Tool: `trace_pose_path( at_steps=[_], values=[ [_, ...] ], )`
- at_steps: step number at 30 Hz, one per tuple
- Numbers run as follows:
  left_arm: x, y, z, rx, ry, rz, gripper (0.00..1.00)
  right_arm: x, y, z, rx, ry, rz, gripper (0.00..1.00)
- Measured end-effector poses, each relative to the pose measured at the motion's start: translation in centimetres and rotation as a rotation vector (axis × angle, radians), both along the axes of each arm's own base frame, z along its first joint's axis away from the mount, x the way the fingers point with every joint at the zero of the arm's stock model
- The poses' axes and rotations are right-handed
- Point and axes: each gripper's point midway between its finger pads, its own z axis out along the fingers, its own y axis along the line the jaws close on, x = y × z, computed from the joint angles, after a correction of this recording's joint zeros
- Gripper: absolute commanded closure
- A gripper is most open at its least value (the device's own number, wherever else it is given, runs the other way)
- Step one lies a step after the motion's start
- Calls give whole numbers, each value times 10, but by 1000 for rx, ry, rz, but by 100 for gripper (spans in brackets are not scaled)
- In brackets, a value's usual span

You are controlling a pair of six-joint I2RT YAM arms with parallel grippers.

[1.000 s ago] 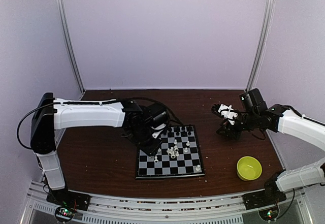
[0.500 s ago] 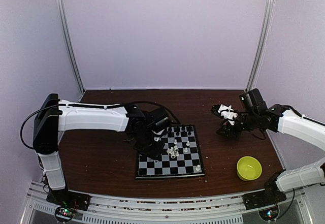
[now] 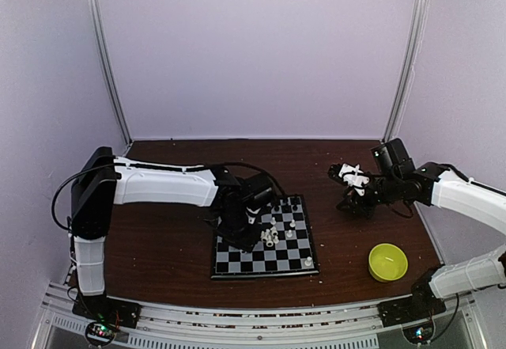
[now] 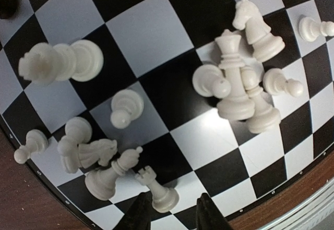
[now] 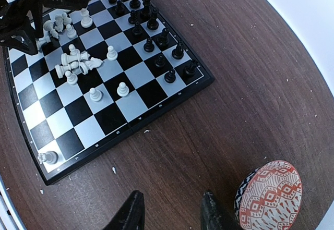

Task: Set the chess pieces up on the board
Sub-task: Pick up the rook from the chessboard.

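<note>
The board lies mid-table, with black and light-grey squares. White chess pieces lie and stand in a loose heap on it. Several more cluster near its edge, and one big piece stands upright. Black pieces stand in rows along the board's far side. My left gripper is open, low over the board's near-left part. A white rook leans just ahead of its left fingertip. My right gripper is open and empty above bare wood, right of the board.
A red-patterned bowl stands on the table beside my right gripper's right finger. A yellow-green bowl sits near the front right. Pale crumbs dot the wood by the board's rim. Purple walls enclose the table.
My left arm has swung right, from the board's left edge to over the white pieces. The right arm has not moved.
</note>
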Motion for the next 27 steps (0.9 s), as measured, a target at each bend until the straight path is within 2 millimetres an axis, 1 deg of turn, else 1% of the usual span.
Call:
trace_pose_path(
  at_steps=[8, 15, 18, 27],
  values=[
    [0, 9, -14, 69, 13, 3, 72, -1, 0, -3, -9, 8, 4, 64],
    [-3, 18, -16, 108, 18, 2, 77, -1, 0, -5, -14, 11, 8, 64],
    [-3, 18, -17, 112, 19, -4, 79, -2, -1, -6, -17, 18, 9, 64],
    [-4, 18, -17, 114, 22, -21, 83, -3, -1, -9, -24, 26, 11, 64]
  ],
)
